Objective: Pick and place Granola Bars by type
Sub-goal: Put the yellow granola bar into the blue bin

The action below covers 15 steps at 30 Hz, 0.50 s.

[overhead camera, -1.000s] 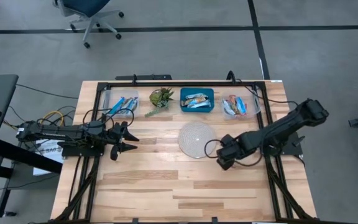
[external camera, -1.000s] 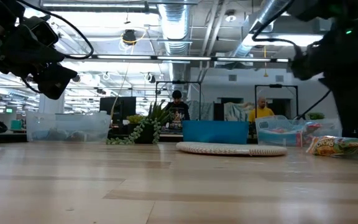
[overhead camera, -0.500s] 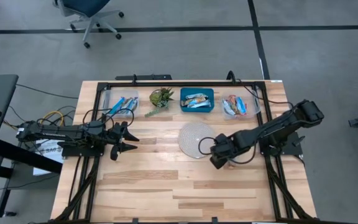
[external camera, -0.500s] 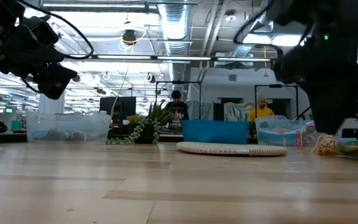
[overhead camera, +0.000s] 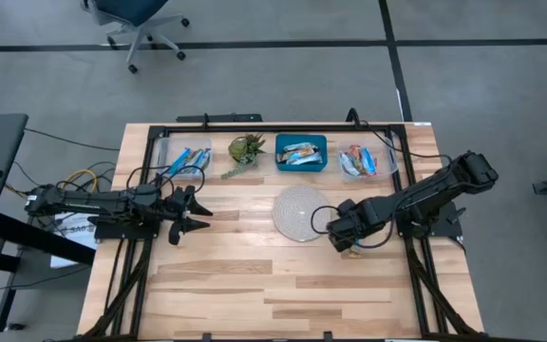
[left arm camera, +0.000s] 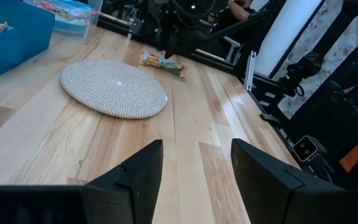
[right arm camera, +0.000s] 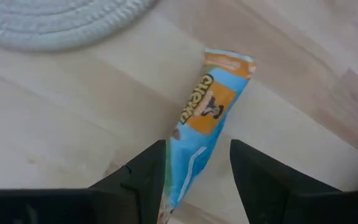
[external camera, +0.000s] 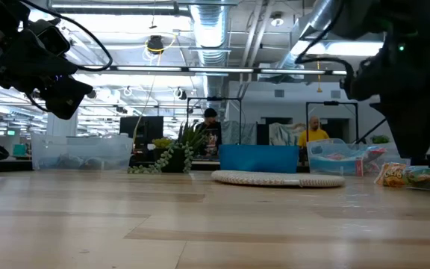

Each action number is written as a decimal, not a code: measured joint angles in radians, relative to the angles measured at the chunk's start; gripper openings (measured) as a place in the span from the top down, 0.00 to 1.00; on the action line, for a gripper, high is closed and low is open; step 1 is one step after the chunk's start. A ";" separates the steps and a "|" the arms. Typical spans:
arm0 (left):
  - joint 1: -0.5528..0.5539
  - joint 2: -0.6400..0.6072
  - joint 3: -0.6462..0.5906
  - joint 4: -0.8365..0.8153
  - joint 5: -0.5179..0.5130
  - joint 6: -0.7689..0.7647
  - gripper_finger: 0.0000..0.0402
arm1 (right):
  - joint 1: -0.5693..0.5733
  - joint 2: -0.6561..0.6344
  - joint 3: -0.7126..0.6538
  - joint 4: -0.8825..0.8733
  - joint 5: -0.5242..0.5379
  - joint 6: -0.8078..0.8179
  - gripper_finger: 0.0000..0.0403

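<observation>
An orange-and-blue granola bar (right arm camera: pixel 210 118) lies flat on the counter (overhead camera: pixel 254 285), at about four o'clock from the round woven mat (overhead camera: pixel 299 212). The right hand (right arm camera: pixel 192 163) hovers directly over it, fingers spread to either side, gripping nothing. At nine o'clock on the counter, the left hand (left arm camera: pixel 192 165) waits open and empty.

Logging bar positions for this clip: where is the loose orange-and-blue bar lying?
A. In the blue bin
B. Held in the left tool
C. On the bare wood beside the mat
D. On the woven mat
C: the right wrist view shows the bar flat on the wood, beside the woven mat, between the right tool's open fingers.
</observation>
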 joint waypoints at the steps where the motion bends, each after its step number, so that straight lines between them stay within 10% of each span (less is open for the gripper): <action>1: 0.000 0.000 0.000 0.000 0.000 0.000 0.54 | 0.000 0.000 -0.009 0.007 -0.001 0.010 0.58; 15: 0.000 0.000 0.000 0.000 0.000 0.000 0.54 | -0.039 0.001 -0.087 0.097 -0.020 0.041 0.55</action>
